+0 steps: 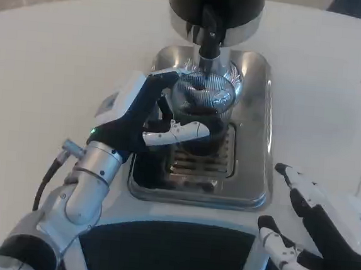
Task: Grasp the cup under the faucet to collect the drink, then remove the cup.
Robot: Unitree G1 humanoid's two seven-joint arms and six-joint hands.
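the cup (201, 105) is gripped by the left hand (145, 120) and held under the faucet (209, 44) just beyond its fingers (filling is judged underway, removal not yet done), while the right hand (310, 241) is kept open above the bench (40, 78).

Clear cup (202, 102) upright on steel drip tray (255, 116), directly below black faucet (209, 39), dark drink inside

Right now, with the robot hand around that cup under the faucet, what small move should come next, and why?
Probably close the fingers firmly on the cup. The left robot hand grips the cup directly beneath the faucet, over the drip tray, so the drink can fall in.
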